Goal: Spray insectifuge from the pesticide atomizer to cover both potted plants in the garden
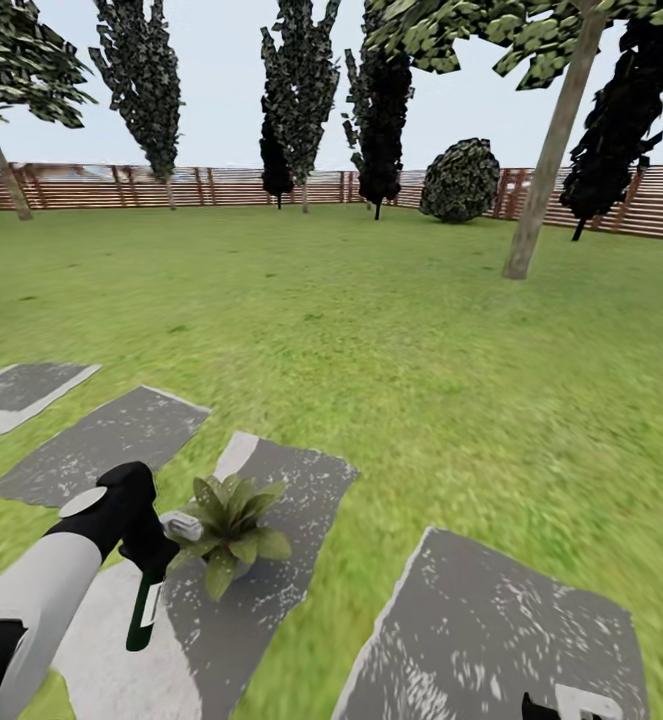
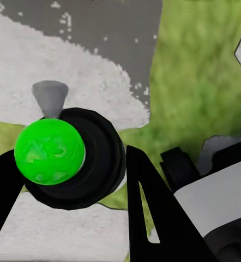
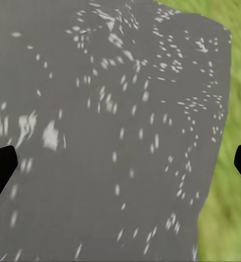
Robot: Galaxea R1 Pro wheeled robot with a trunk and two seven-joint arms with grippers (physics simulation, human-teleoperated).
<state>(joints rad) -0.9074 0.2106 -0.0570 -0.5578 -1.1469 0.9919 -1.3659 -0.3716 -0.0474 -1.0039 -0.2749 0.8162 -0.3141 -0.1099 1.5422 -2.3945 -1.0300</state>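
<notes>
Head view: left claw (image 1: 149, 560) clamped on the pesticide atomizer (image 1: 143, 612), bottle hanging body-down over a grey stepping stone (image 1: 301, 480), white gripper bracket just beside the potted plant (image 1: 233, 530) that sits on that stone near its left edge. Left wrist view: atomizer (image 2: 66, 158) sits between the fingers (image 2: 153, 218), green end facing camera. Right wrist view: right claw (image 3: 120, 166) wide apart, holding nothing, over another stone (image 3: 109, 109). Lawn (image 1: 421, 330) and fence (image 1: 111, 186) beyond.
</notes>
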